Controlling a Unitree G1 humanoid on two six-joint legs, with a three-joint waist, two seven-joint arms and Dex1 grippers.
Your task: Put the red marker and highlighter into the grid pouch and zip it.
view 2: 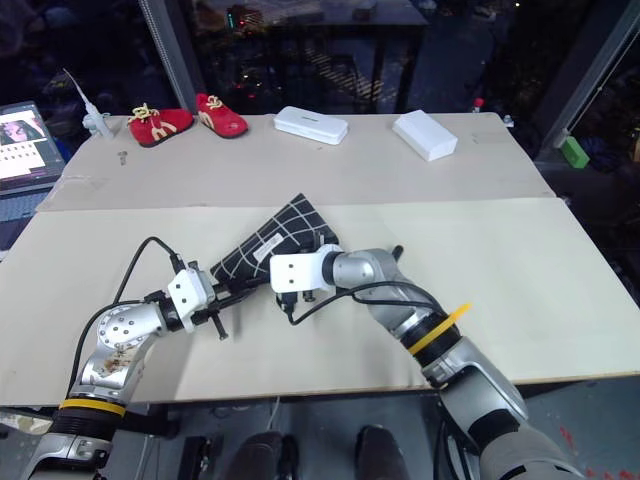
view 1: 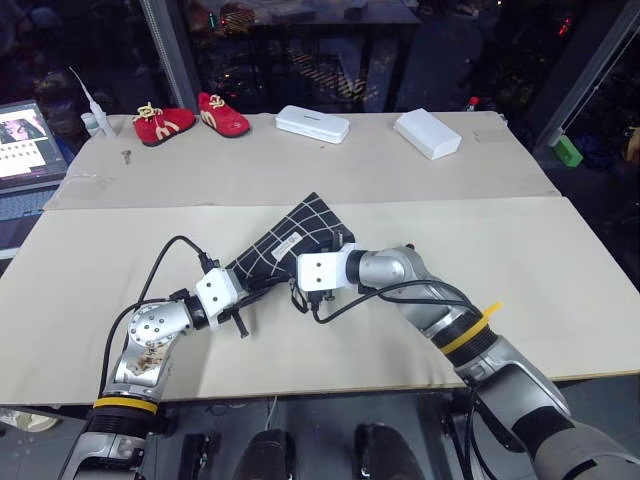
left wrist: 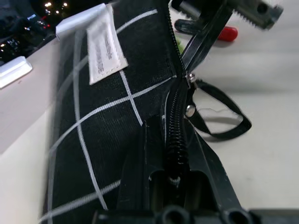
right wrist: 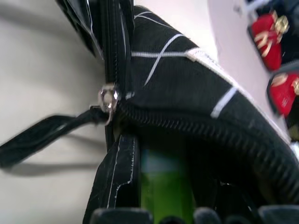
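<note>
The grid pouch is held above the desk at centre. Left gripper is clenched on the pouch's zippered edge. Right gripper is at the pouch's open mouth, opening around the highlighter, whose green body stands partly inside the opening. The zipper slider sits partway along, its black loop pull hanging above the desk. A red-tipped item, apparently the red marker, is seen beyond the pouch. The white label carries print too small to read.
</note>
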